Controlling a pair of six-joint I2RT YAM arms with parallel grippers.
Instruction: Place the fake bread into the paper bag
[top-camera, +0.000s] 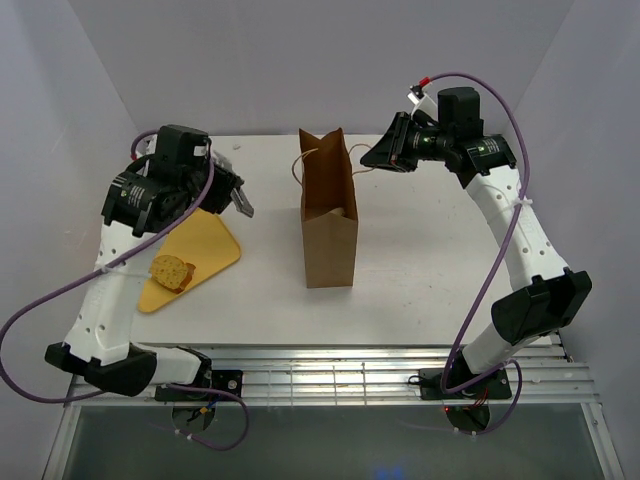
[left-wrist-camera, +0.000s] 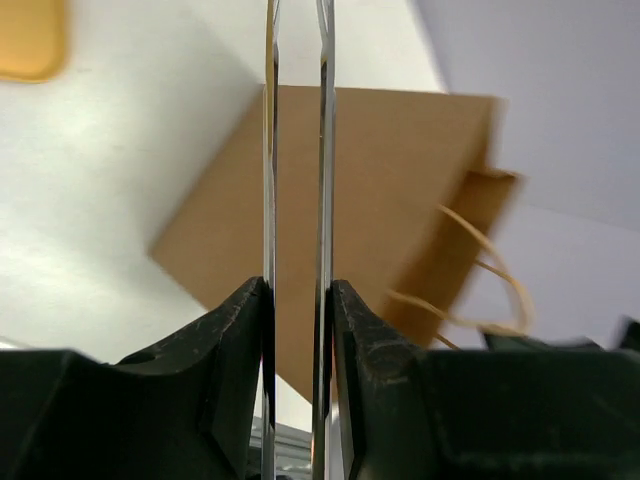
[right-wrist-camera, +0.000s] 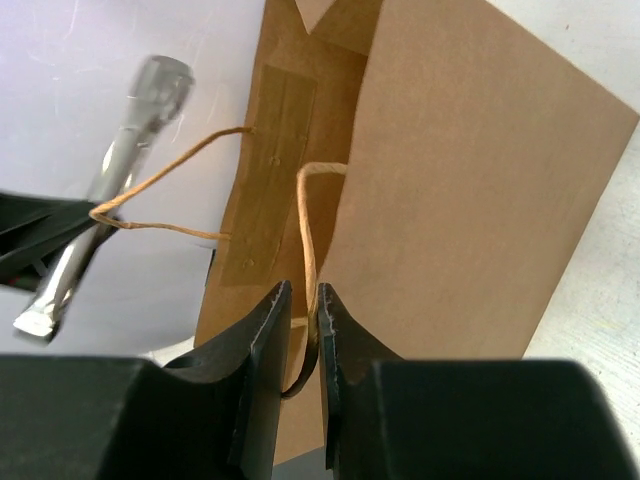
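The paper bag (top-camera: 329, 235) stands upright mid-table, mouth open; it also fills the left wrist view (left-wrist-camera: 400, 190) and the right wrist view (right-wrist-camera: 470, 200). One slice of fake bread (top-camera: 172, 271) lies on a flat yellow tray (top-camera: 205, 245) at the left. My left gripper (top-camera: 243, 203) hovers over the tray's far corner, left of the bag, shut (left-wrist-camera: 297, 285) on thin metal tongs (left-wrist-camera: 322, 150) that point at the bag. My right gripper (top-camera: 372, 158) is at the bag's upper right, shut (right-wrist-camera: 300, 290) on one looped handle (right-wrist-camera: 306, 230). The bag's inside is partly hidden.
The other handle (right-wrist-camera: 170, 170) loops out to the bag's left, and its end crosses the tongs' tip (right-wrist-camera: 125, 170) in the right wrist view. White walls close in the table on three sides. A metal rail (top-camera: 330, 375) runs along the near edge.
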